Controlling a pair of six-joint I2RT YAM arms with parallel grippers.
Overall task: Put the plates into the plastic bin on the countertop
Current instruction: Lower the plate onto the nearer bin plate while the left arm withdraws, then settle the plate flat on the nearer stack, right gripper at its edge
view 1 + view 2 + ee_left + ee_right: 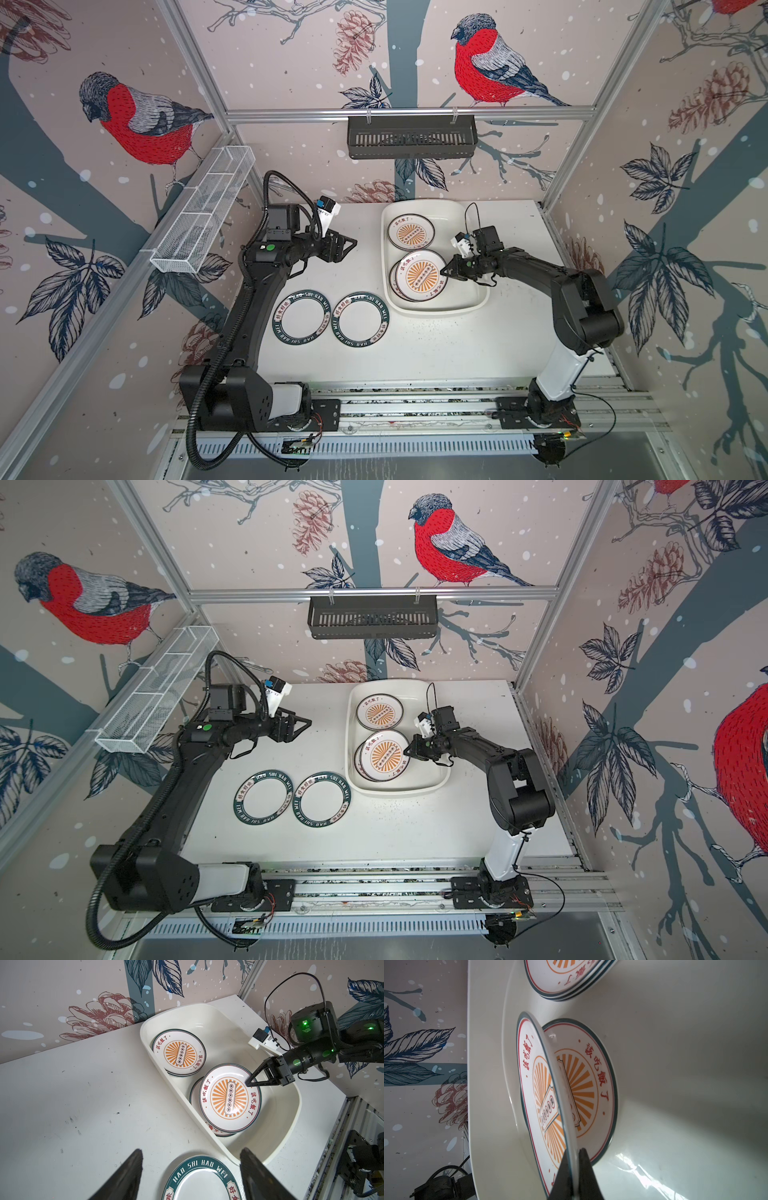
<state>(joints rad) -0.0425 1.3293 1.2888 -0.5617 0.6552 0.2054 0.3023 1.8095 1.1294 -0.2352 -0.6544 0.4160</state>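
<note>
**A:** Both top views first. Where is the plastic bin?

**B:** On the countertop. Inside the bin, the right gripper is clamped on the rim of a sunburst plate that overlaps another plate beneath it. A sunburst stack lies at the bin's far end.

**A:** And the left gripper?

**B:** It is outside the bin and apart from it, jaws spread, holding nothing. One green-rimmed plate lies just beside the bin's near corner. A second green plate is just beside that one, farther from the bin.

**A:** Left wrist view?

**B:** The left gripper's fingers stand wide apart above the countertop. The green-rimmed plate shows between them, just outside the bin. In the bin, the right gripper pinches the sunburst plate.

**A:** Right wrist view?

**B:** The fingers are closed on the sunburst plate, seen edge-on. Its gripped side is lifted clear of the lower plate, which lies on the bin's floor.
</note>
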